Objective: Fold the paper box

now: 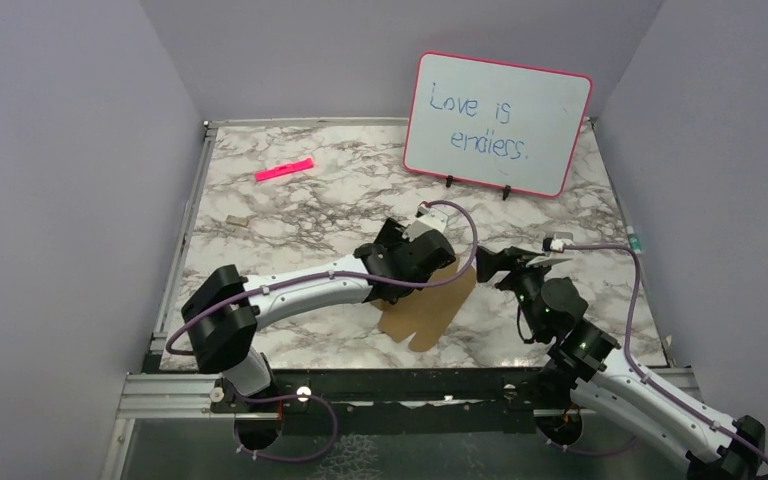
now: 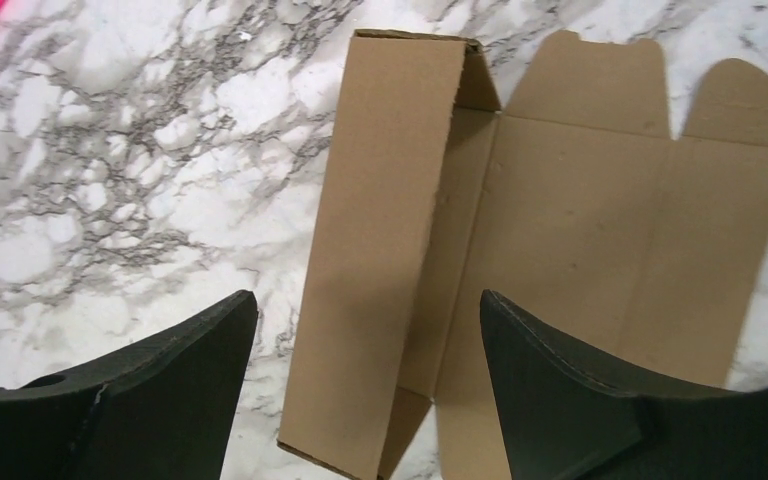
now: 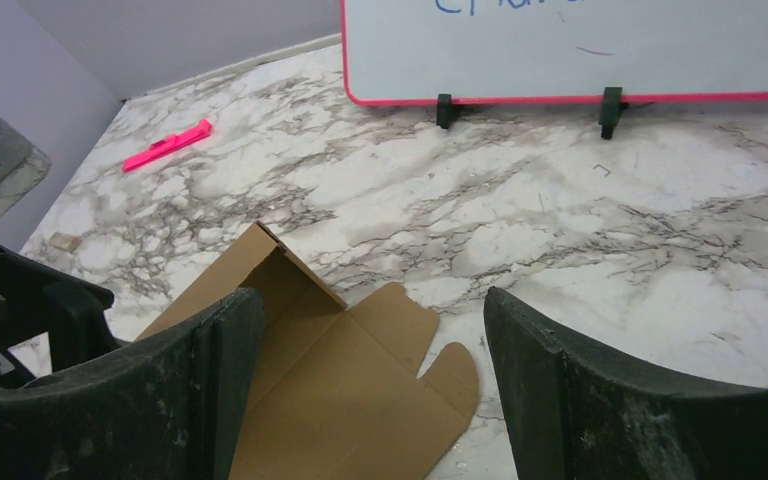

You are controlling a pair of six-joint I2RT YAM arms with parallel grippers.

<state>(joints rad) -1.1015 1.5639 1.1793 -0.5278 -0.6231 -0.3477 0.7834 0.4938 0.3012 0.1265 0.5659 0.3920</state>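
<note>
The paper box [image 1: 430, 308] is a brown cardboard sheet lying mostly flat on the marble table near the front middle. In the left wrist view the paper box [image 2: 580, 230] has its left panel [image 2: 380, 250] folded up over the rest, with rounded flaps at the far end. My left gripper [image 2: 368, 330] is open and hovers above that raised panel, touching nothing. My right gripper [image 3: 372, 330] is open and empty above the sheet's right edge, where the paper box [image 3: 350, 380] shows its rounded flaps. In the top view the left gripper [image 1: 415, 250] and right gripper [image 1: 500, 265] flank the sheet.
A pink-rimmed whiteboard [image 1: 498, 122] stands at the back right on two black feet. A pink marker [image 1: 284, 169] lies at the back left. A small tan scrap [image 1: 237, 219] lies near the left edge. Grey walls close in three sides.
</note>
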